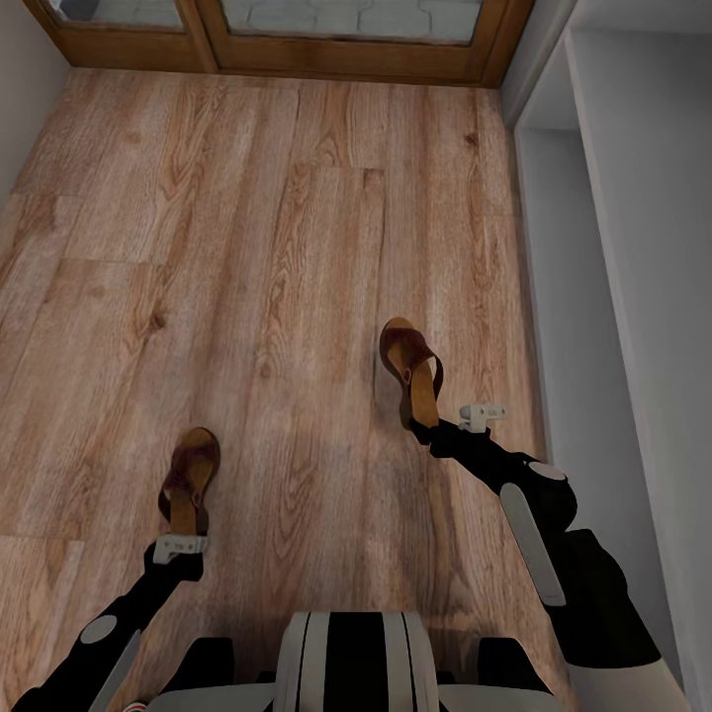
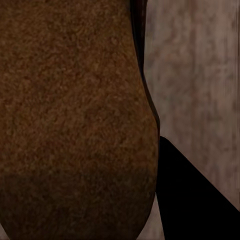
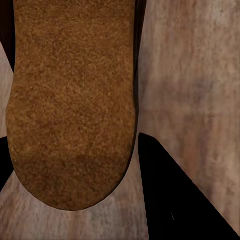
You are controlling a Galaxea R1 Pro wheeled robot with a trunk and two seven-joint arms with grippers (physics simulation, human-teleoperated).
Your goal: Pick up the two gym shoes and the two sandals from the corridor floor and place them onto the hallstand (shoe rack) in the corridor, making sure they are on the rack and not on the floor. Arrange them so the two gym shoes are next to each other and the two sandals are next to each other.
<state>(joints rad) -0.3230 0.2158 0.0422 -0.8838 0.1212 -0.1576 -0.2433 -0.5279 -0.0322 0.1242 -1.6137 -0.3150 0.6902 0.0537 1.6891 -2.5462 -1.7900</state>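
Two brown sandals with tan footbeds are in the head view over the wood-plank corridor floor (image 1: 247, 247). My left gripper (image 1: 184, 526) is shut on the heel of the left sandal (image 1: 191, 473). That sandal's footbed (image 2: 75, 110) sits against a black finger (image 2: 195, 200). My right gripper (image 1: 423, 423) is shut on the heel of the right sandal (image 1: 409, 362), which is tilted. Its heel (image 3: 75, 110) lies between two black fingers (image 3: 175, 195). The white hallstand (image 1: 633, 257) runs along the right. Only a sliver of a gym shoe is in view, at the bottom edge of the head view.
A wooden door frame with glass panes (image 1: 297, 35) closes the far end of the corridor. A pale wall (image 1: 20, 89) borders the left side. Bare floor stretches ahead between the two sandals and the door.
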